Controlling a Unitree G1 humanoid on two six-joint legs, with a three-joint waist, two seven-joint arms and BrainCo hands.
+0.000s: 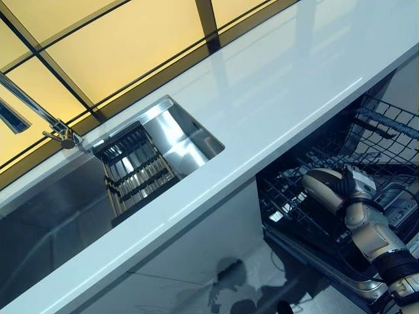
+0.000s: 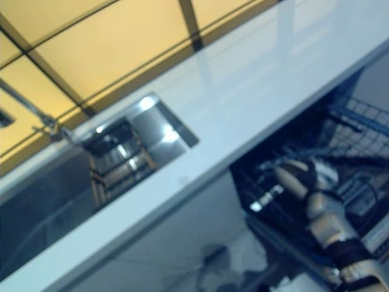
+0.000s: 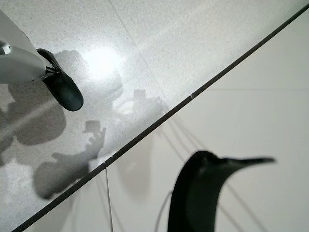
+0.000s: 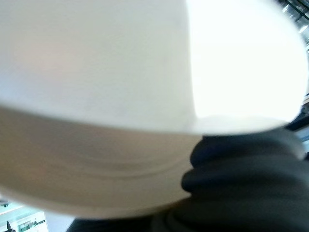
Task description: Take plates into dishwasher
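Observation:
A pale plate [image 1: 317, 186] is held over the lower rack [image 1: 308, 222] of the open dishwasher at the right, under the counter edge. My right hand [image 1: 352, 188] reaches in from the lower right and is opening around the plate. In the right wrist view the plate [image 4: 145, 72] fills nearly everything, right against the hand's dark cover [image 4: 246, 179]. My left hand [image 3: 60, 89] shows only in its own wrist view, hanging with relaxed fingers and nothing in it above the speckled floor and a white cabinet front.
A long white counter [image 1: 281, 98] runs across the scene. A steel sink [image 1: 180, 140] with a dark dish rack [image 1: 134, 173] and a tap [image 1: 62, 134] sits at the left. The dishwasher's upper wire basket [image 1: 376, 131] stands behind the plate.

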